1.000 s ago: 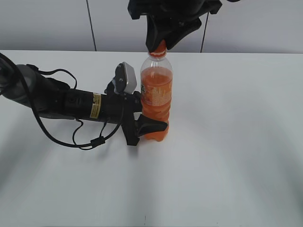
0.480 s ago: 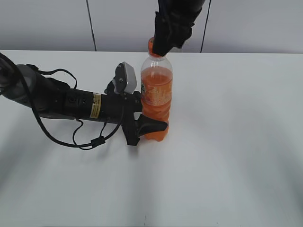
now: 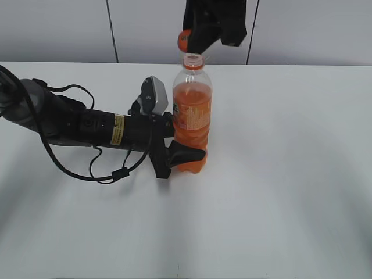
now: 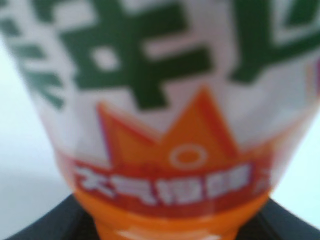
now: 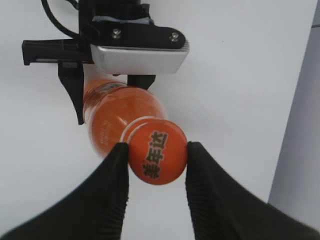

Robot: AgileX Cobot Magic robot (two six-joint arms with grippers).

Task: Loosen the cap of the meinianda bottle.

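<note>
The meinianda bottle stands upright on the white table, full of orange drink, its mouth open with the orange neck ring showing. My left gripper lies low on the table and is shut on the bottle's lower body; the left wrist view is filled by the bottle's label. My right gripper is above the bottle, shut on the cap, which is lifted clear of the neck. In the right wrist view the cap sits between the two black fingers, with the bottle below it.
The white table spreads around the bottle. A grey wall with dark vertical seams stands behind. The left arm and its cable lie across the table's left side.
My right gripper has turned and risen with the cap. The cap was on the bottle's neck before and is now off it, above and slightly left of the open mouth.
</note>
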